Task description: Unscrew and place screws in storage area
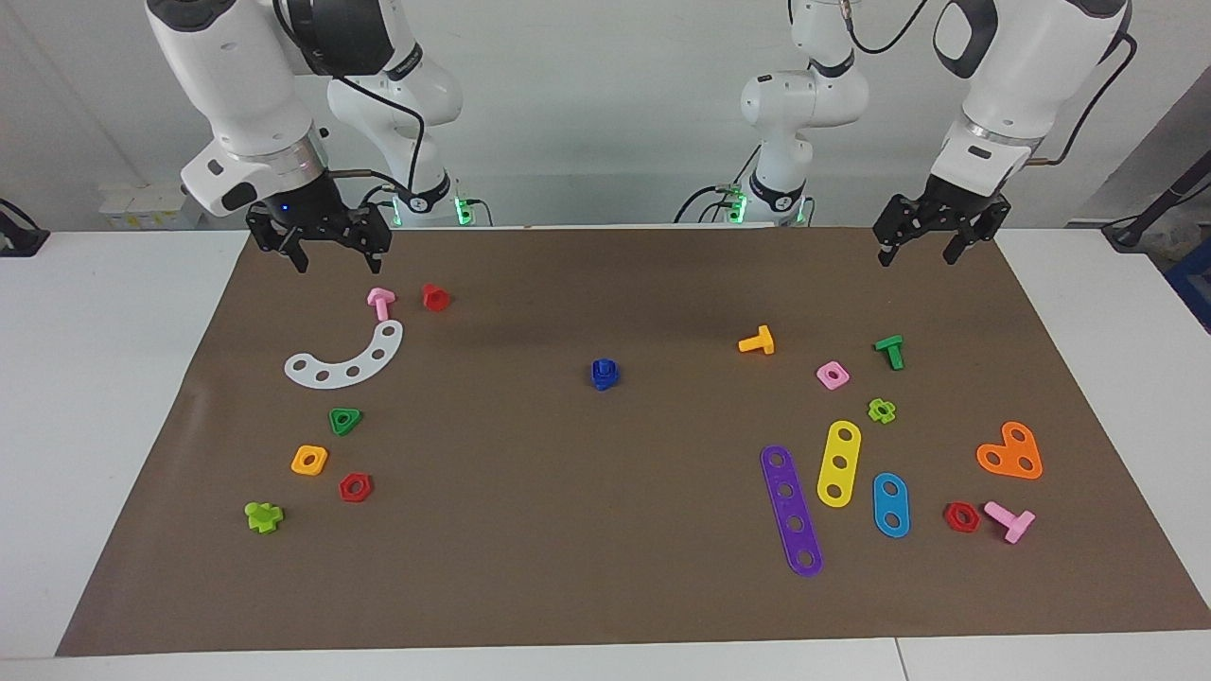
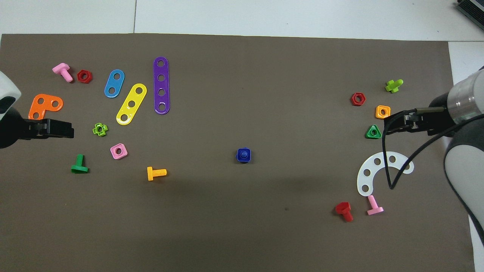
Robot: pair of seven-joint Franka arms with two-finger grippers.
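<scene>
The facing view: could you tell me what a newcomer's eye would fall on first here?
Probably the lone dark-blue bolt and nut, alone mid-mat between two colourful clusters. At the left arm's end lie the purple strip, yellow strip and orange bracket; at the right arm's end curves a white arc strip. The left gripper and right gripper hang open over the brown mat, holding nothing.

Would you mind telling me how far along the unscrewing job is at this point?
Nothing looks done yet. The blue bolt sits in the middle of the brown mat with its square nut on it. Nothing is in hand: the left hand and the right hand, both open, hang at the mat's edge nearest the robots, one at each end. Left to do: pick up the bolt, unscrew it and set the pieces among the loose parts.
</scene>
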